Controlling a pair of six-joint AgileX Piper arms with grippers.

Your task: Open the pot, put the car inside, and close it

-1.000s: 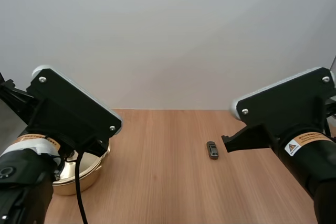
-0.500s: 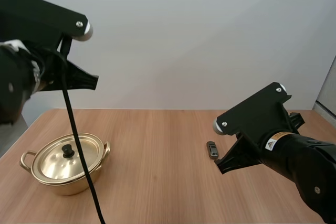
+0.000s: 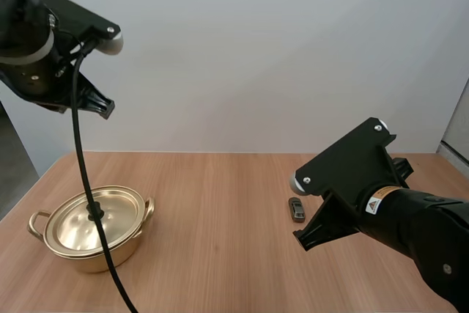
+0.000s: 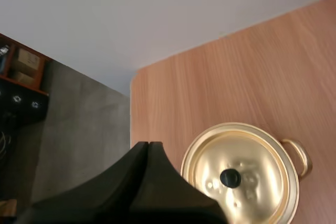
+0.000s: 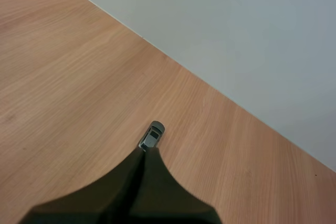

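A gold pot (image 3: 88,234) stands at the table's left with its lid (image 3: 80,221) on; the lid has a black knob (image 3: 94,214). A small dark toy car (image 3: 296,209) lies right of centre. My left gripper (image 3: 106,110) hangs high above the pot, its fingers shut on nothing. In the left wrist view the gripper (image 4: 148,143) is a single dark wedge with the pot (image 4: 262,145) and its knob (image 4: 229,178) far below. My right gripper (image 3: 301,242) is shut and is held well above the table, near the car. Its wedge tip (image 5: 146,150) only seems to meet the car (image 5: 151,136) in the right wrist view.
The wooden table (image 3: 220,254) has bare surface between the pot and the car. Its left edge (image 4: 130,108) runs close beside the pot, with grey floor beyond. A plain light wall stands behind the table.
My left arm has swung up and away from the pot, uncovering it. The right arm has dropped lower and now points its shut fingers at the car. Pot and car have not moved.
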